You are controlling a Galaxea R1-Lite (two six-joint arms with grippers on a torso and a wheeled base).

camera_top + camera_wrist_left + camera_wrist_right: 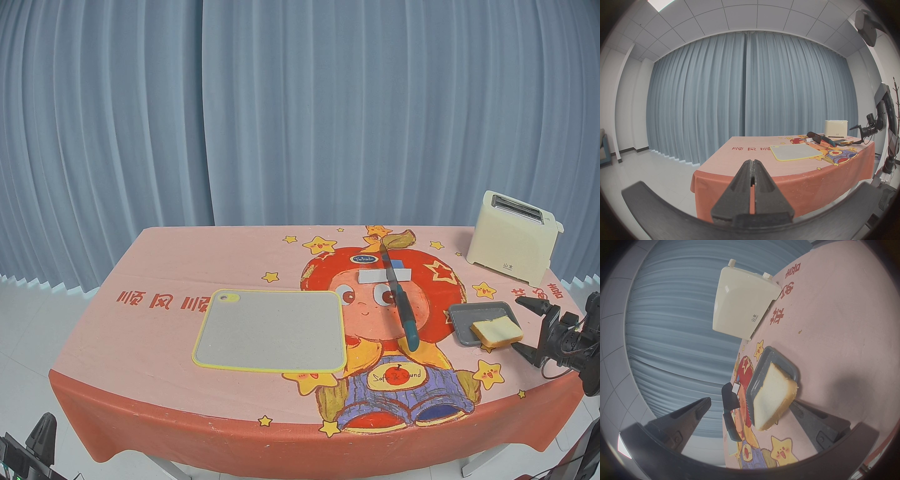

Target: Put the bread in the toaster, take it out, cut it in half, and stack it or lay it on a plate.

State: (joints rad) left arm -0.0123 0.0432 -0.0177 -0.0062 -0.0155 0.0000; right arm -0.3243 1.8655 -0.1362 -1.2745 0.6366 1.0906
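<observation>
On the right side of the table (187,262), the bread (497,330) lies on a grey plate (464,314) in front of the toaster (512,237), its near corner overhanging the plate's rim. Just beside the bread, the right gripper (522,325) hangs with its fingers spread wide, holding nothing. Left of the plate lie a knife (400,300) and a board (272,331), while the left gripper (753,162) sits low, well off the table's left corner, fingers pressed together and empty.

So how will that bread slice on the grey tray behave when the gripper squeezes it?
The bread looks thick and spongy, so it will probably compress easily and feel light. It leans tilted on the tray rim, so a push may slide it off.
</observation>
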